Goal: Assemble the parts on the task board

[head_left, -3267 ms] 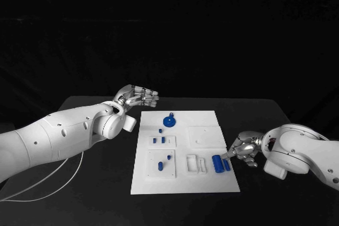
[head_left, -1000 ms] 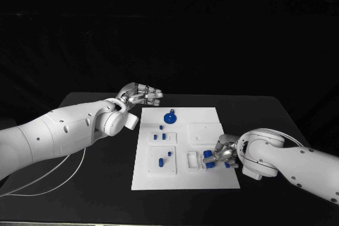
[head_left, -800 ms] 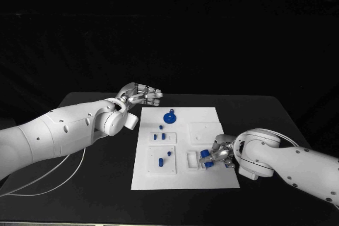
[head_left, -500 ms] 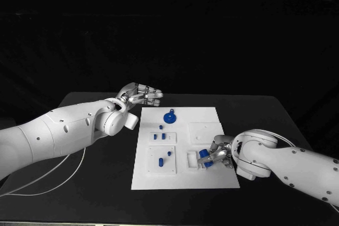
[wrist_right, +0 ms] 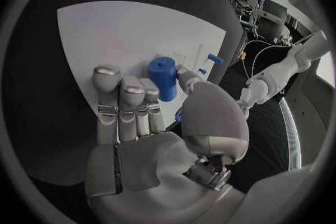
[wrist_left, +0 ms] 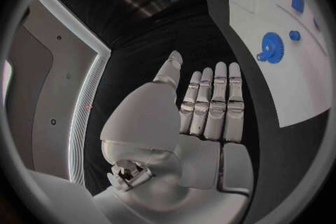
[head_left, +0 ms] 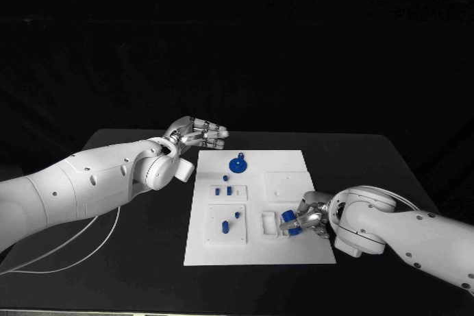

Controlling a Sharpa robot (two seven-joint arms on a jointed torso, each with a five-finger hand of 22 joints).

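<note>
The right hand [head_left: 304, 220] rests over the near right part of the board [head_left: 259, 251], its fingers [wrist_right: 128, 102] and thumb closed on a blue cylinder [wrist_right: 164, 78]. In the head view that cylinder [head_left: 288, 217] sits just beside a small white frame [head_left: 268, 225] on the board, and whether it touches the board cannot be told. The left hand [head_left: 196, 134] hangs above the bench [head_left: 129, 275] beside the board's far left corner, holding nothing, its fingers [wrist_left: 211, 106] straight and side by side. A blue gear [head_left: 237, 166] lies on the far part of the board, well away from both hands. Small blue pegs [head_left: 229, 190] stand in the left-hand blocks, and another blue piece [head_left: 224, 226] stands on the near left block.
</note>
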